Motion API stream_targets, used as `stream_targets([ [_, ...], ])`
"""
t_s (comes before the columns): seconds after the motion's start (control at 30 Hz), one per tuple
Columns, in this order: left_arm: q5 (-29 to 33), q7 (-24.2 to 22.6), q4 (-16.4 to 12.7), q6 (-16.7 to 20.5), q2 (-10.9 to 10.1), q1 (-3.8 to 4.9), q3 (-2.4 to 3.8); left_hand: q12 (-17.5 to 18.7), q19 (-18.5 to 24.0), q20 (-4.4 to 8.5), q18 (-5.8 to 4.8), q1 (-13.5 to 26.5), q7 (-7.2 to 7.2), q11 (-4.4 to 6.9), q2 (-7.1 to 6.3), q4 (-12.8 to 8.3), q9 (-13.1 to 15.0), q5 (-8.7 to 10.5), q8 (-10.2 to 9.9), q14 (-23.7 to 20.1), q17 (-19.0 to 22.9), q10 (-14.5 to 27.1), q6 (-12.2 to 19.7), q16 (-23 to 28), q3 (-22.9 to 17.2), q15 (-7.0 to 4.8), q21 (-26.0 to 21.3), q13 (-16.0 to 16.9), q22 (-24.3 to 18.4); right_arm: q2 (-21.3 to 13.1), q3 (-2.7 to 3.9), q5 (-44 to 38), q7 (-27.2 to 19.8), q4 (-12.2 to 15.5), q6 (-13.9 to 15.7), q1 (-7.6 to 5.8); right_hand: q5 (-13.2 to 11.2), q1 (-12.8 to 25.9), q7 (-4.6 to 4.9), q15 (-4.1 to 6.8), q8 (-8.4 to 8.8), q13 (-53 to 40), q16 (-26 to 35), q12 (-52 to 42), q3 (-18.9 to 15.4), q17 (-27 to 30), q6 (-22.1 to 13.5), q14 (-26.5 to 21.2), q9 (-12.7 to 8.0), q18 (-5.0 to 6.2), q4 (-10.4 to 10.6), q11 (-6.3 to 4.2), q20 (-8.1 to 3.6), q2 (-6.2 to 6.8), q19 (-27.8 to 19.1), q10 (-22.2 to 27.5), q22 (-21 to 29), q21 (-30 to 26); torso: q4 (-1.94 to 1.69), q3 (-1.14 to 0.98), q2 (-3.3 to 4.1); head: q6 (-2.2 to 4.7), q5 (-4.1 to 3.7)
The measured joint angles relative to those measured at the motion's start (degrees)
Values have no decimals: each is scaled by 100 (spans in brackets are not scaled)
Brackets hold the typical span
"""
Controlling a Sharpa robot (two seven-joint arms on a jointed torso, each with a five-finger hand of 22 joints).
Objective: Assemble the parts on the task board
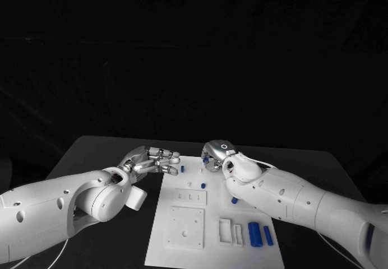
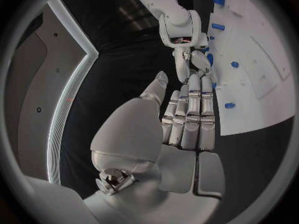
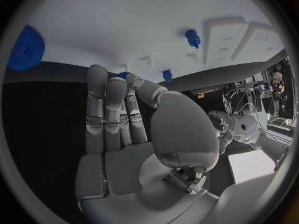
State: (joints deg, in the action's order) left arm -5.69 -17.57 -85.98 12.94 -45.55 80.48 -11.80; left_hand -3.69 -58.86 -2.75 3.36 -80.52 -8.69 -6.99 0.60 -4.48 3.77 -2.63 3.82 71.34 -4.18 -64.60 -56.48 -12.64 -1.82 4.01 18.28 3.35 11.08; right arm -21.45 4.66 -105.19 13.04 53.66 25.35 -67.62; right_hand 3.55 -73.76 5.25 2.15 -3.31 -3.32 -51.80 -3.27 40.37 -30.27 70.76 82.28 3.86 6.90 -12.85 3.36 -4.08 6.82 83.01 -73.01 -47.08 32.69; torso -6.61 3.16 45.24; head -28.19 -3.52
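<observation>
On the near end of the white task board [image 1: 212, 246] lie two long blue parts [image 1: 259, 233]. Farther along it stand small blue parts [image 1: 202, 184]. At its far end, the left robot hand [image 1: 153, 161] is flat and empty. The right robot hand [image 1: 217, 156] reaches a small part [image 3: 124, 75]; I cannot tell if it pinches. A bump could tip it.

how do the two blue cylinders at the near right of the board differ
The thicker blue cylinder is wider and looks a little longer; the thin blue cylinder beside it is slimmer and lies nearer the task board edge. Both lie flat, side by side, untouched by either hand.
</observation>
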Motion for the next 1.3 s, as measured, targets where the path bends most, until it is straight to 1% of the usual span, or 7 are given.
stream_targets([
  [0.27, -1, 4, -4, 0, 3, 0, 0, 0, 0, 0, 0, 0, 0, 0, 0, 0, 0, 0, 0, 0, 0, 0, 0, 0, 0, 0, 0, 0, 0, 27, 0, 3, 3, -36, -22, 0, 25, 15, 0, 0, 0, -2, 0, 0, 15, 9, 0, 0, 0, 53, -18, 0, 1, 15, 0, 0, -62, -50, 6, 3, 1, -10, 10],
  [0.5, -1, 7, -1, -2, 14, 1, 1, 0, 0, 0, 0, 0, 0, 0, 0, 0, 0, 0, 0, 0, 0, 0, 0, 0, 0, 0, 0, 0, 0, 64, 4, 10, -1, -83, -39, 2, 33, 16, 1, 0, 0, -3, 0, 2, 13, 21, -1, 0, -1, 57, -19, -1, 1, 16, 0, 1, -94, -96, 10, 5, 5, -6, 17],
  [0.63, -1, 9, 4, -4, 26, 1, 1, 0, 0, 0, 0, 0, 0, 0, 0, 0, 0, 0, 0, 0, 0, 0, 0, 0, 0, 0, 0, 0, 0, 86, 7, 12, -4, -110, -38, 0, 34, 29, 1, 0, 0, -5, 0, 2, 13, 27, -1, 0, -1, 56, -19, -1, 2, 29, 0, 1, -104, -107, 3, 13, 5, -7, 19],
  [0.83, -1, 11, 12, -6, 34, 1, 1, 0, 0, 0, 0, 0, 0, 0, 0, 0, 0, 0, 0, 0, 0, 0, 0, 0, 0, 0, 0, 0, 0, 112, 8, 16, -11, -124, -33, -2, 34, 29, 1, 0, 0, -7, 0, 4, 12, 36, -1, 0, -2, 55, -20, -1, 2, 29, 0, 1, -126, -163, 3, 13, 9, -19, 31],
  [0.97, -2, 13, 18, -8, 39, 1, 1, 0, 0, 0, 0, 0, 0, 0, 0, 0, 0, 0, 0, 0, 0, 0, 0, 0, 0, 0, 0, 0, 0, 127, 7, 23, -19, -128, -33, 2, 33, 28, 19, 0, 0, -7, 0, 7, 12, 43, -20, 0, -2, 53, -20, -1, 22, 28, 20, 2, -134, -184, 7, 16, 10, -26, 50],
  [1.1, -2, 16, 25, -10, 47, 1, 1, 0, 0, 0, 0, 0, 0, 0, 0, 0, 0, 0, 0, 0, 0, 0, 0, 0, 0, 0, 0, 0, 0, 136, 2, 37, -28, -132, -44, 10, 33, 28, 18, 0, 0, -7, 1, 20, 0, 48, -60, 0, -2, 53, -31, -2, 24, 28, 22, 2, -153, -218, 10, 19, 10, -31, 51],
  [1.3, -2, 17, 33, -11, 56, 1, 1, 0, 0, 0, 0, 0, 0, 0, 0, 0, 0, 0, 0, 0, 0, 0, 0, 0, 0, 0, 0, 0, 0, 146, 2, 75, -35, -147, -76, 7, 33, 20, 35, 0, 0, -7, 1, 26, -87, 54, -78, 1, -3, 52, -37, -21, 62, 19, 60, 22, -182, -284, 11, 20, 12, -47, 47],
])
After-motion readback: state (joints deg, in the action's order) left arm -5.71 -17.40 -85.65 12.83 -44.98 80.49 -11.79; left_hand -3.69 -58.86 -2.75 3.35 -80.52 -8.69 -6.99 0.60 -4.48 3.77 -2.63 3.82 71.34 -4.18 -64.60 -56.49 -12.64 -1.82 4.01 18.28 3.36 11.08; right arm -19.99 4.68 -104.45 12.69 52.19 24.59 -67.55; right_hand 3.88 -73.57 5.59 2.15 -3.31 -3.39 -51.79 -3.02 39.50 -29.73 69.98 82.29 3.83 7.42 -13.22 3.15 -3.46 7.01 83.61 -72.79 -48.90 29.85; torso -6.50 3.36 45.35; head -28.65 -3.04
